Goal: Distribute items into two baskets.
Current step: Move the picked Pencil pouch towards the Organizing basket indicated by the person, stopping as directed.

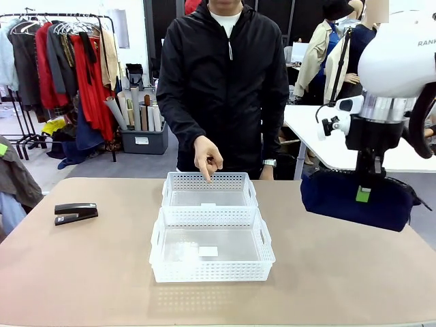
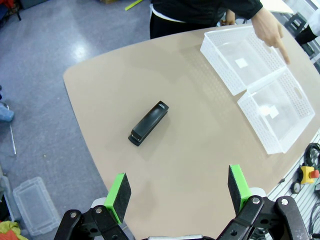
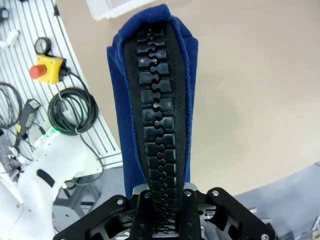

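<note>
Navy pouch (image 1: 327,194) inside the right gripper (image 1: 364,195)

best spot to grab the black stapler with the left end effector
Come straight down from above and pinch the stapler across its narrow width near mid-length: it lies flat on the table, long and slim, with both long sides free.

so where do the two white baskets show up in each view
front: baskets at the centre of the table, one behind the other; a person's hand points down over the far one.
left wrist: baskets at upper right, the hand above their far end.
right wrist: a white corner of one of the baskets at the top edge, left of the pouch tip; cannot tell which.
shared landmark: the tan table under them.
</note>
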Controlling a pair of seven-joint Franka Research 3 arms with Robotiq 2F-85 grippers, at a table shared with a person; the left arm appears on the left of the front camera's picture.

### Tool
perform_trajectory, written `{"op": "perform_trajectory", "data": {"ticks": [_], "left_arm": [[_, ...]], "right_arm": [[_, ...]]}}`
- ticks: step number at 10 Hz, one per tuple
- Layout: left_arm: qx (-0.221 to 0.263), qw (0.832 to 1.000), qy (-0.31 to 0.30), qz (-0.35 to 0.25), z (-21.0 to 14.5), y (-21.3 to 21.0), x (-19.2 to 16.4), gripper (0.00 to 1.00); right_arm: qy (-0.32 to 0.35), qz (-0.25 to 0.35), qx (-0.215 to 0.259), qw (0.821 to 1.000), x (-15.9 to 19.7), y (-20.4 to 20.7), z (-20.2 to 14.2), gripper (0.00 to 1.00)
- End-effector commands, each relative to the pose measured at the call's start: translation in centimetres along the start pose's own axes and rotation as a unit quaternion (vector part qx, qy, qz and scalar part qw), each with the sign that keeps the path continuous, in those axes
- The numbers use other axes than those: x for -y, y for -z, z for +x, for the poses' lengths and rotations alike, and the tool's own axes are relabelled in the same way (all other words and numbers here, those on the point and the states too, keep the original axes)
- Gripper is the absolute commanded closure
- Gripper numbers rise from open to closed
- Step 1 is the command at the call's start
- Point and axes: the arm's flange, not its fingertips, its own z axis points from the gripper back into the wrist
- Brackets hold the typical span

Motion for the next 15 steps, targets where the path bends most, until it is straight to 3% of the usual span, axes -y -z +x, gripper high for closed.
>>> {"op": "perform_trajectory", "data": {"ticks": [1,6,15], "left_arm": [[0.007,1.0,0.005,-0.007,0.0,0.0,-0.1,0.0],[0.007,1.0,0.005,-0.007,0.0,0.0,-0.1,0.0],[0.007,1.0,0.005,-0.007,0.0,0.0,-0.1,0.0]], "right_arm": [[-0.048,-0.004,0.02,0.999,-0.2,0.8,0.5,1.0],[-0.082,0.007,0.028,0.996,-1.2,2.9,3.9,1.0],[-0.085,-0.01,0.016,0.996,-2.8,5.6,10.5,1.0]]}}
